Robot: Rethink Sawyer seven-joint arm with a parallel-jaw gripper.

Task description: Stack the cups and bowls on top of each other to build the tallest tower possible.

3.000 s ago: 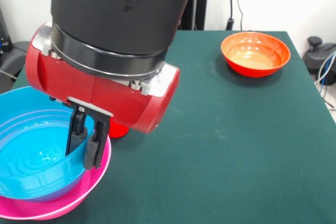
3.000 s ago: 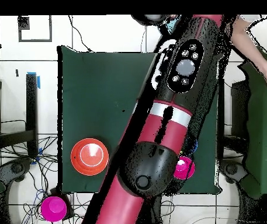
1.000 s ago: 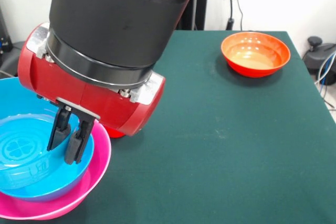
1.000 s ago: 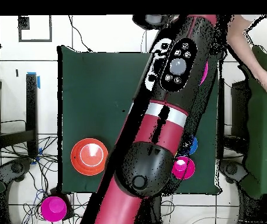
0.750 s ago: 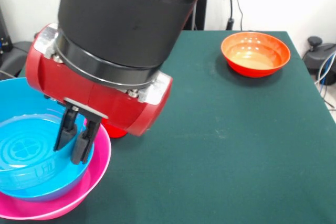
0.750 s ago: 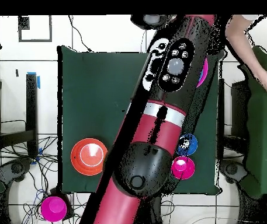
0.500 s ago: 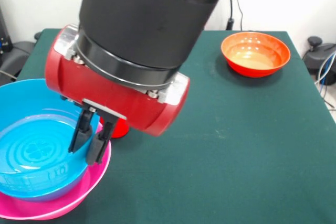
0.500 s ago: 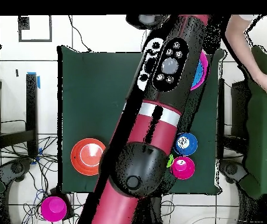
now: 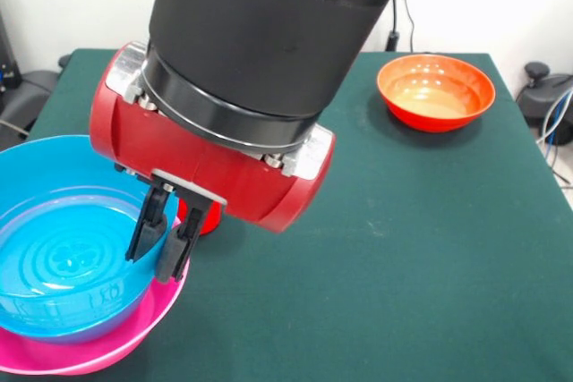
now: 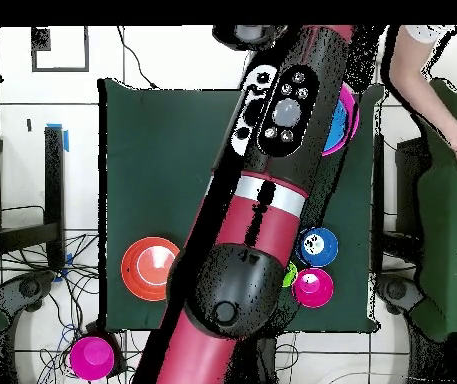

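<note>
At the near left corner of the green table (image 9: pixel 403 248), front view: the arm (image 9: pixel 260 60) fills the upper left of the frame, black forearm into a red wrist housing. Below it sits the tower (image 9: pixel 54 310): a hot-pink bowl (image 9: pixel 134 333) with a large light blue bowl (image 9: pixel 63 257) nested inside, the blue rim tilted and riding higher at the far left. The pink rim shows only along the near and right edge.

The pincer (image 9: pixel 166 241) hangs over the right rim of the light blue bowl. Its two black fingers (image 9: pixel 145 225) sit close together, one inside the bowl wall and one outside, straddling the rim; whether they pinch the wall or just clear it, cannot tell.

Just behind the pincer, a bit of bright red cup (image 9: pixel 199 219) shows, mostly hidden by the wrist.

Far right: an orange bowl (image 9: pixel 436 91) standing alone, well apart from the tower.

Overhead view: the arm covers the tower except for a sliver of pink and blue. A small blue bowl (image 10: pixel 318 245) and a small magenta bowl (image 10: pixel 313 287) stand just beside each other, with a sliver of light green cup (image 10: pixel 289 277) at the arm's edge. A second magenta bowl (image 10: pixel 91 355) lies off the table. A person's arm (image 10: pixel 442 95) reaches in at the side.
</note>
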